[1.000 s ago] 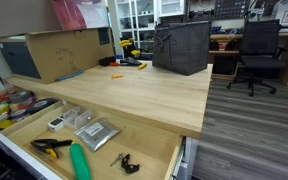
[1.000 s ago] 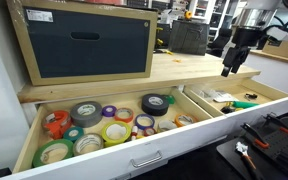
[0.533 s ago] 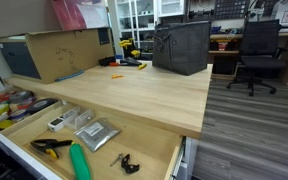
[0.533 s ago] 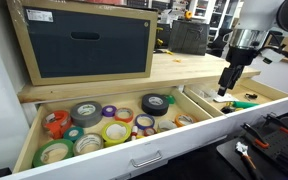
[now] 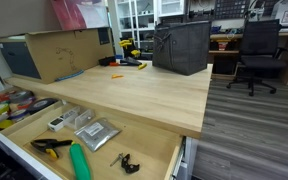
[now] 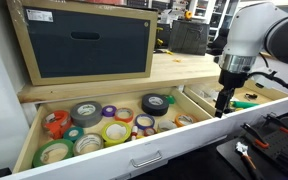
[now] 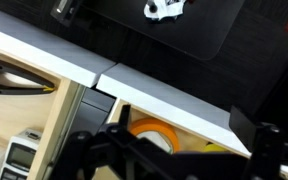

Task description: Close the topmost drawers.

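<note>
Both topmost drawers stand pulled out under the wooden worktop (image 6: 184,66). The wide drawer (image 6: 104,163) holds several tape rolls. The drawer beside it (image 6: 256,110) holds tools and shows in an exterior view too (image 5: 149,140), with a spring clamp and a green item inside. My gripper (image 6: 220,108) hangs fingers down over the place where the two drawers meet, near their white fronts. In the wrist view the gripper (image 7: 174,152) is open, its dark fingers (image 7: 269,140) spread wide over the white fronts (image 7: 174,100) and an orange tape roll (image 7: 149,130). Nothing is held.
A cardboard box with a dark panel (image 6: 84,40) sits on the worktop (image 5: 134,90). A black bin (image 5: 181,45) stands at the worktop's far end and an office chair (image 5: 257,50) beyond it. Pliers (image 6: 246,155) lie on a dark mat below the drawer fronts.
The arm has come down and a little toward the tape drawer, from above the worktop's edge to just over the drawers. The gripper stayed open. The drawers have not moved.
</note>
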